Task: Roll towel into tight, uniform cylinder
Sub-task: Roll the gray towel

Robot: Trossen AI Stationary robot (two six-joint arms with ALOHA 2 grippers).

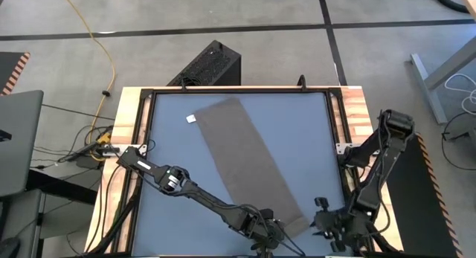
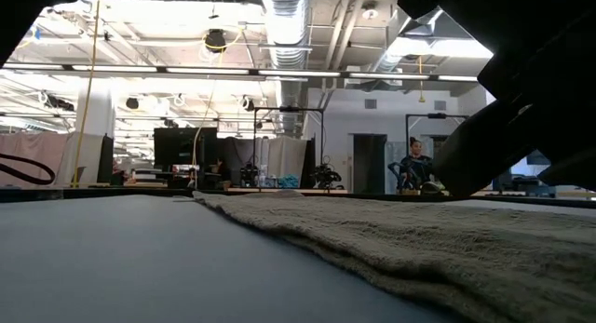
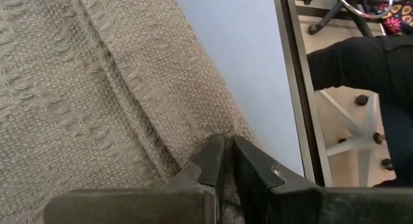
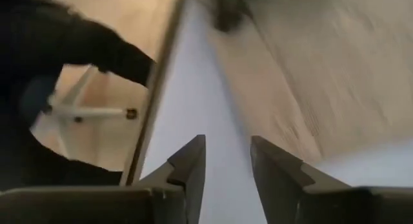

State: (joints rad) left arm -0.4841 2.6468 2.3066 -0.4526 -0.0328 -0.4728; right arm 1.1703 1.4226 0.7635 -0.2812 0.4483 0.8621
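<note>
Two grippers sit at the towel's [image 1: 249,160] near end, which lies flat and slantwise across the table [image 1: 167,150]. Our left gripper [image 3: 226,161] pinches its corner; the right gripper [image 4: 227,161] hangs parted beside it. We judge it limp, light: grip corners.

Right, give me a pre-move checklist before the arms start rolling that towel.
1. Towel lies flat and unrolled on the table: ok.
2. Left gripper pinched shut on the towel's near edge: ok.
3. Right gripper gripping the towel: not ok; open over bare tabletop beside the cloth.
4. Both grippers at the same near end of the towel: ok.
5. Towel square to the table edges: not ok; it lies diagonally.
6. White tag at the far corner, clear of both grippers: ok.
</note>
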